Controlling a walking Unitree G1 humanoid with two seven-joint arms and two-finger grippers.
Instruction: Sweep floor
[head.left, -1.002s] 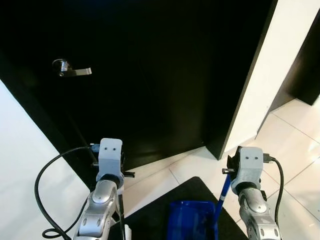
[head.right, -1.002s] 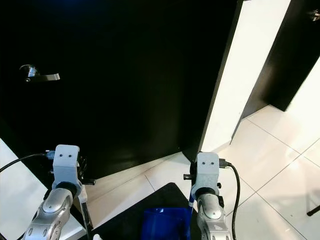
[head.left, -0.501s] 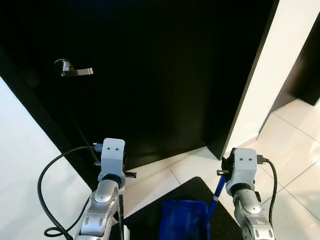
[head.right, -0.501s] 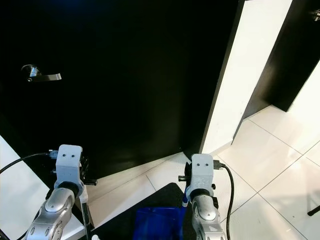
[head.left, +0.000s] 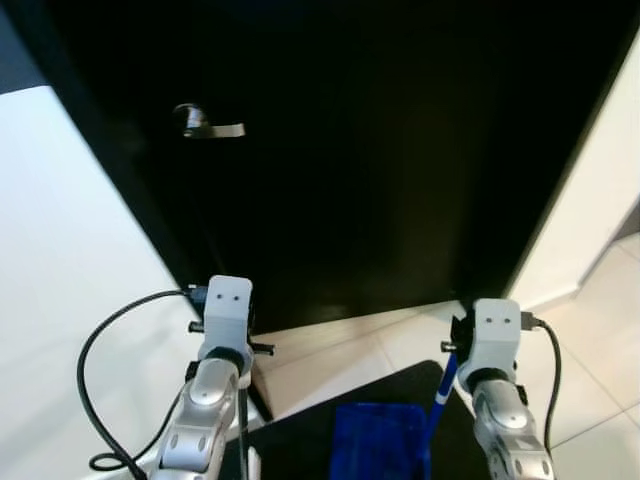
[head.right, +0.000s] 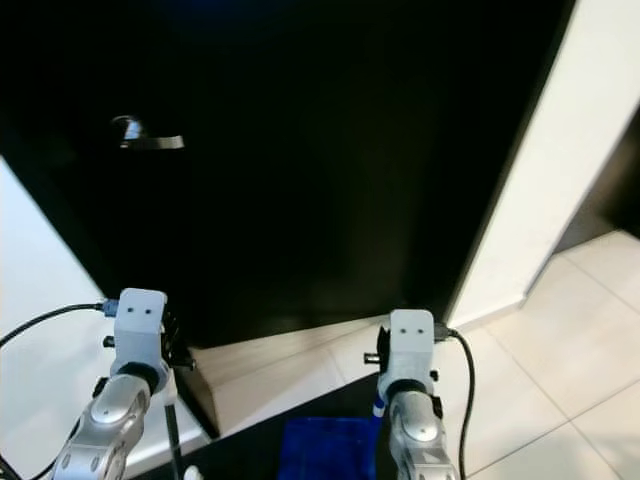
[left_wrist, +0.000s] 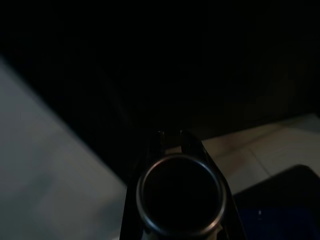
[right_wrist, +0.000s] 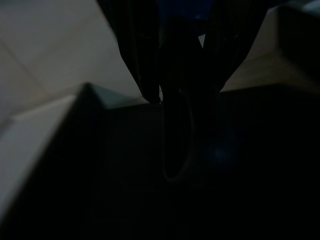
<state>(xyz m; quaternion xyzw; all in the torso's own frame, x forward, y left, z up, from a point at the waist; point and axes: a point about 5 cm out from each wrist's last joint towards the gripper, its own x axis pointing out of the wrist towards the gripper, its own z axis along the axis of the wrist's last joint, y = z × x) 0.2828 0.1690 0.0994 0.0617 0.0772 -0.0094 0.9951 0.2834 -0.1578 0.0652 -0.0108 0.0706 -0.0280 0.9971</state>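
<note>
Looks like it's mid-carry: right gripper (right_wrist: 180, 95) clamped on the blue dustpan (head.left: 378, 445) handle, left gripper (left_wrist: 172, 142) gripping the broom pole (left_wrist: 181, 195), facing a black door (head.left: 380, 150). Next it needs open floor.

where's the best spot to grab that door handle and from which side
Grip the door handle on its flat horizontal lever, near the free end rather than the round hub. The lever sticks out sideways from the black door, so come at it from the front, fingers above and below the bar, probably with the nearer left arm.
</note>
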